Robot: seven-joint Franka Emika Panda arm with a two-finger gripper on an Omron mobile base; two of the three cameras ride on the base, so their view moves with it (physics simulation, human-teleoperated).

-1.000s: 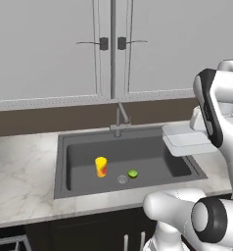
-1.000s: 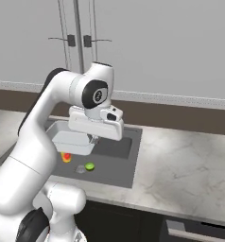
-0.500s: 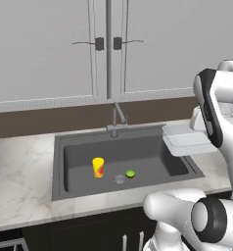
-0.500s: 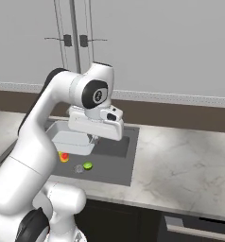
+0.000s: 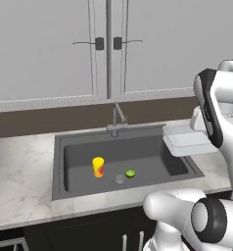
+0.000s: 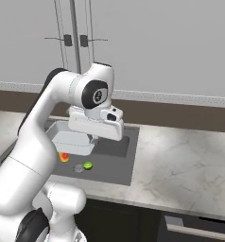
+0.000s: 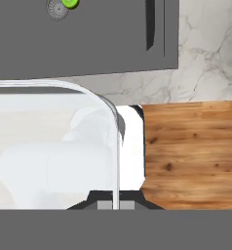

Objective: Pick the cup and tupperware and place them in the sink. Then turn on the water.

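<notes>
The gripper (image 7: 116, 205) is clamped on the rim of the tupperware (image 5: 187, 141), holding it up in front of the sink (image 5: 79, 186); the cup (image 5: 98, 167) stands inside, left of the drain; released here, the tupperware would drop in front of the sink, by the robot's base; carried in too far left, it might topple the cup.
</notes>
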